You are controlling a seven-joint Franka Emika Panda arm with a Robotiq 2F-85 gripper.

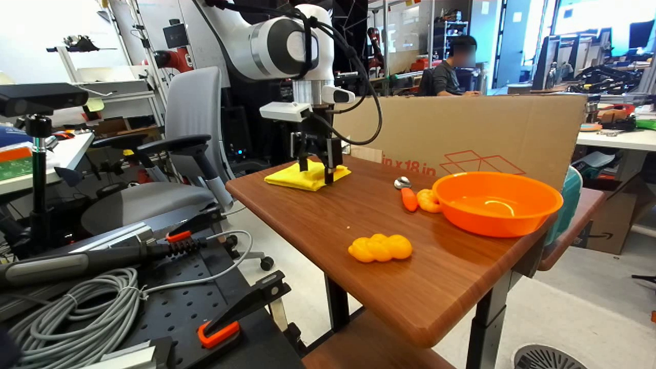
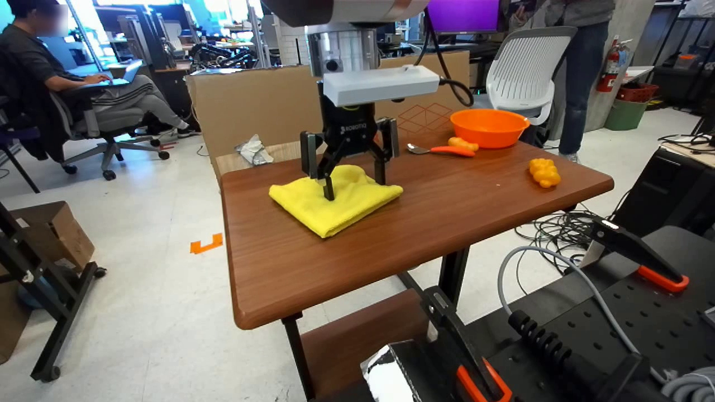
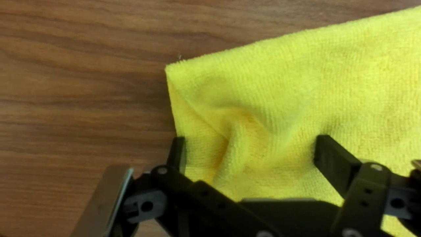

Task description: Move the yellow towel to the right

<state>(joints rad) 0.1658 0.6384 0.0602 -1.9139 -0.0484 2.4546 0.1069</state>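
Pointing the gripper [image 2: 354,185] down, holding its fingers [image 3: 332,163] well apart to either side of a crease in the yellow towel [image 2: 351,204], clamping nothing. Seeing it lying folded on the wooden table [image 2: 435,206], near one end, well apart from the orange-handled spoon [image 2: 447,149] and, farther off, the orange bowl [image 2: 489,134].

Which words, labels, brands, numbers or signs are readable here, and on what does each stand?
"ROBOTIQ", on the pincer.
"in x 18 in", on the cardboard sheet, perhaps incomplete.
Curved arrow mark, no readable word, on the brown box.
Too small to read: any label on the fire extinguisher.
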